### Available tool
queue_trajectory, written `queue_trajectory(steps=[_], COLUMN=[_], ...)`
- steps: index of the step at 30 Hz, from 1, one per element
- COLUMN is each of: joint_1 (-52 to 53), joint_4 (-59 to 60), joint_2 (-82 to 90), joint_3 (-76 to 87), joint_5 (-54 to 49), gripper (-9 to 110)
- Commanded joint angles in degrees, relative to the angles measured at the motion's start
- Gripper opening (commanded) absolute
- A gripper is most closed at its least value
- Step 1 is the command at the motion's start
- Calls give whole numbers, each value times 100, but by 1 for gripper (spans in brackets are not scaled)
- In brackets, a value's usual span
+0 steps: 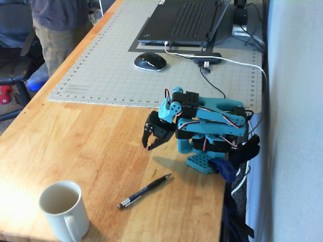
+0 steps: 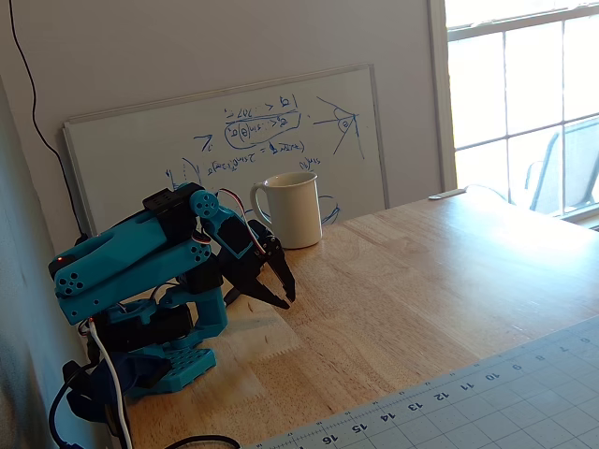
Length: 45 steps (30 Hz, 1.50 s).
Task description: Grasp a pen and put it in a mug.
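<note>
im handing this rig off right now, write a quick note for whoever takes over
Gripper: empty, jaws a little apart, hanging just above the table with the arm folded over its base.
Pen: flat on the wood in front of the gripper, untouched.
Mug: upright, nothing seen inside, a short way past the pen, near the table edge.
Done: nothing yet.
Left: grasp the pen, carry it over, drop it in the mug.

At the left of the frame the teal arm (image 2: 140, 271) sits folded on the wooden table (image 2: 421, 290), its black gripper (image 2: 281, 292) pointing down with jaws slightly parted and empty, just above the tabletop. The mug (image 2: 290, 208) stands upright behind it at centre, handle leftward, before a whiteboard (image 2: 140, 150) leaning on the wall. A cutting mat (image 2: 505, 398) fills the lower right corner.
</note>
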Motion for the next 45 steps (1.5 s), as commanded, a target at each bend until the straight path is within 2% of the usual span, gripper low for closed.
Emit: queue_trajectory(steps=[1, 21, 34, 45], joint_1=[-18, -18, -35, -35], joint_4=[9, -44, 105, 2057], joint_2=[149, 53, -3155, -4878], joint_3=[-53, -343, -3753, -6601], joint_5=[26, 35, 35, 35], gripper=[2, 2, 2, 2])
